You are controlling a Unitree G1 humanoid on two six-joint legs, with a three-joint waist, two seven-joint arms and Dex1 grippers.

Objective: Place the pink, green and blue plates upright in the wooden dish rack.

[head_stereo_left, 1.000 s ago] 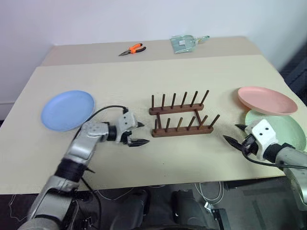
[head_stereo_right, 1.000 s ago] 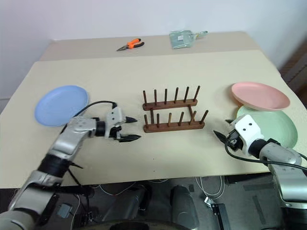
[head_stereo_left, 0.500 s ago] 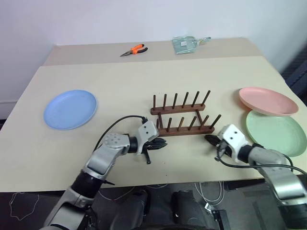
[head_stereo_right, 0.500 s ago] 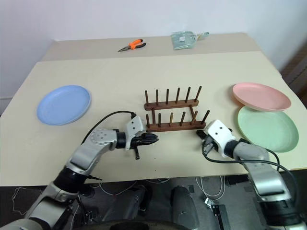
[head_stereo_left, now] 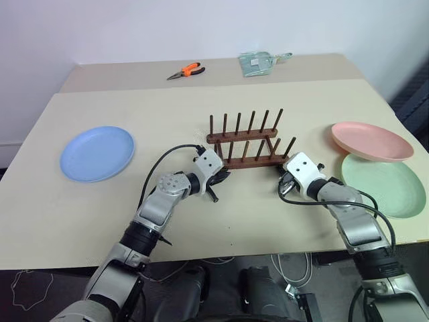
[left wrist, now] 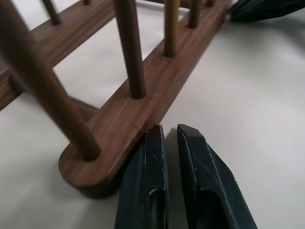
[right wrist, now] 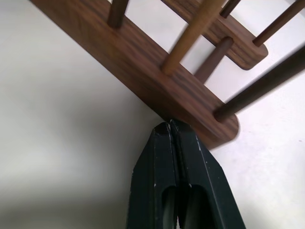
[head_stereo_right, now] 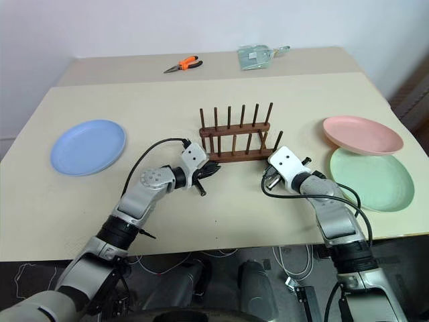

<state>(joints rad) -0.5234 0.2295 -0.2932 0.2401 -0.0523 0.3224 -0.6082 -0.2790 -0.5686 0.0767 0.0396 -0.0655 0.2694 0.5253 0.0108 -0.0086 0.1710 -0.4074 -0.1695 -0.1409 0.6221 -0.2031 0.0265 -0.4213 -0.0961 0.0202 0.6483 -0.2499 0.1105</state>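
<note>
I have my left gripper (left wrist: 169, 131) nearly closed and empty, tips against the near bar's left end of the small dark brown wooden dish rack (head_stereo_left: 244, 143); my right gripper (right wrist: 170, 126) is closed and empty, pressing that bar's right end. The rack sits mid-table between the round blue plate (head_stereo_left: 97, 153) at left and the green plate (head_stereo_left: 392, 192) and pink plate (head_stereo_left: 371, 140) at right

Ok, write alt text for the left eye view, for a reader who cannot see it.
Two robot arms press shut grippers, left and right, against opposite ends of the near bar of an empty wooden dish rack on a beige table. A blue plate lies flat at the left, a pink plate and green plate at the right.
</note>
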